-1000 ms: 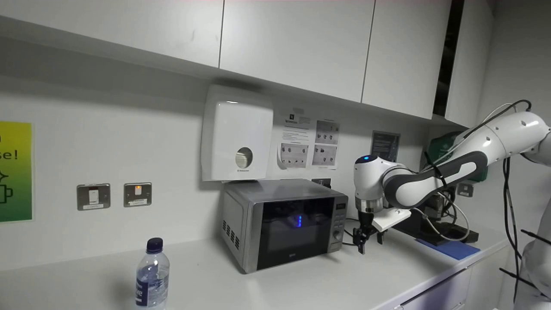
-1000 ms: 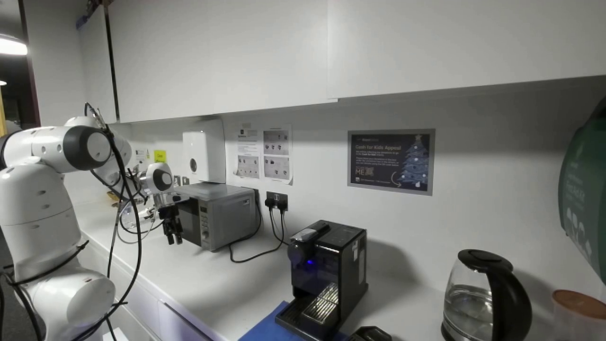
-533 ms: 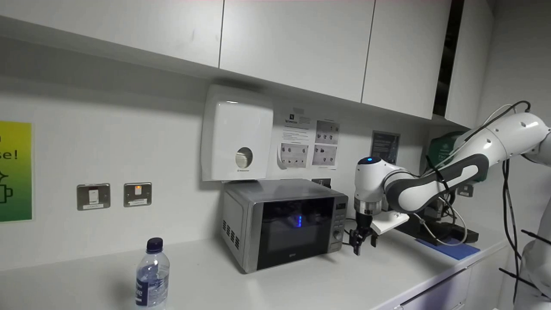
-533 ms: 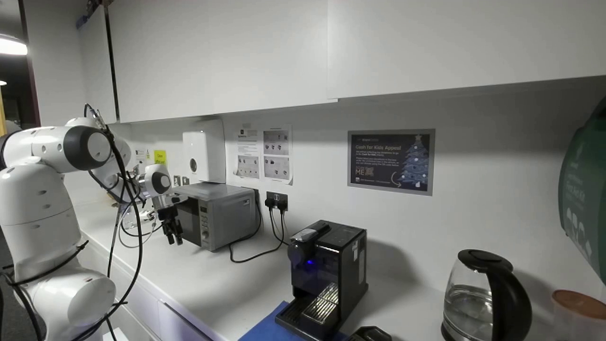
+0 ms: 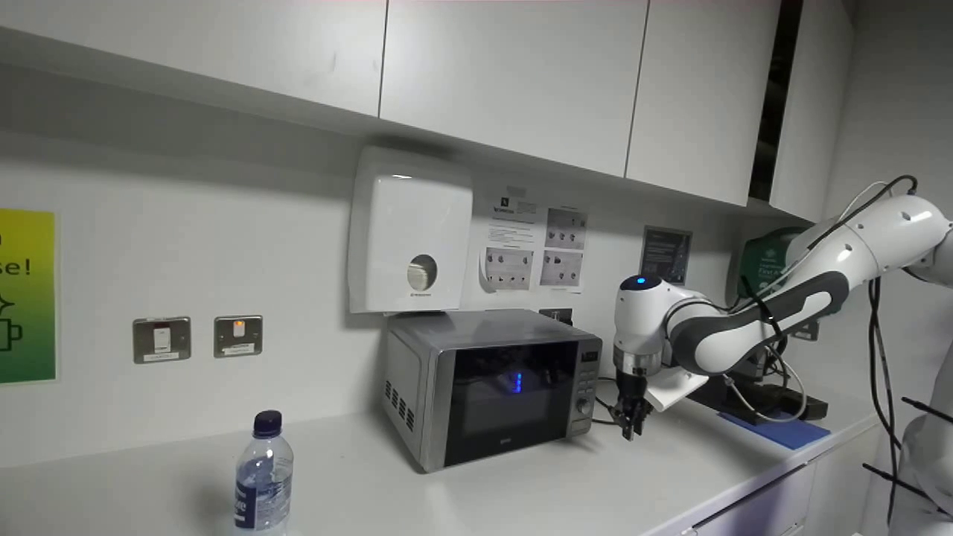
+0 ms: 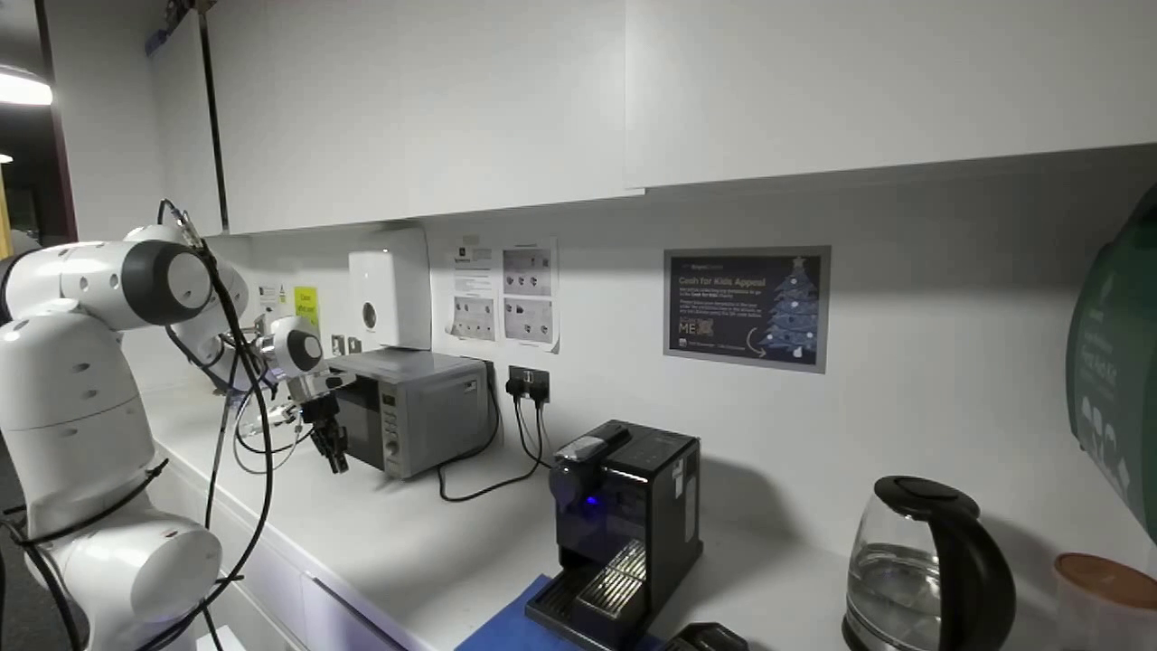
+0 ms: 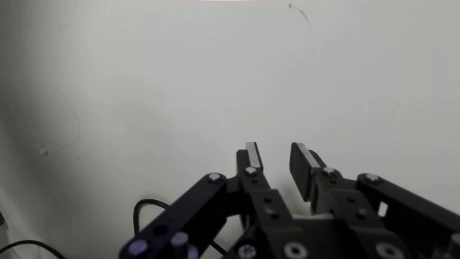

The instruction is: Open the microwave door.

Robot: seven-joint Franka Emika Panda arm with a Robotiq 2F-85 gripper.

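The microwave door (image 5: 476,424), a dark glass panel with a blue glow, lies flush and closed against the silver-grey microwave (image 5: 484,327). In an exterior view the door (image 6: 363,423) shows only as a narrow dark strip, partly hidden behind my arm. My gripper (image 5: 633,435) points down beside the control-panel end of the microwave, apart from it and above the counter. In the wrist view the gripper (image 7: 275,153) is partly open. A gap shows between its pads (image 7: 301,169), with only white counter behind. The door is out of that view.
A water bottle (image 5: 264,476) stands left of the microwave. On the other side are a black coffee machine (image 6: 673,506) on a blue mat (image 6: 515,619) and a glass kettle (image 6: 976,570). Power cables (image 6: 470,497) trail behind. A white dispenser (image 5: 409,223) hangs above the microwave, under wall cabinets (image 5: 514,82).
The fingers have drawn much nearer together. The arm's wrist has sunk slightly and shifted a little. Microwave and door have not moved.
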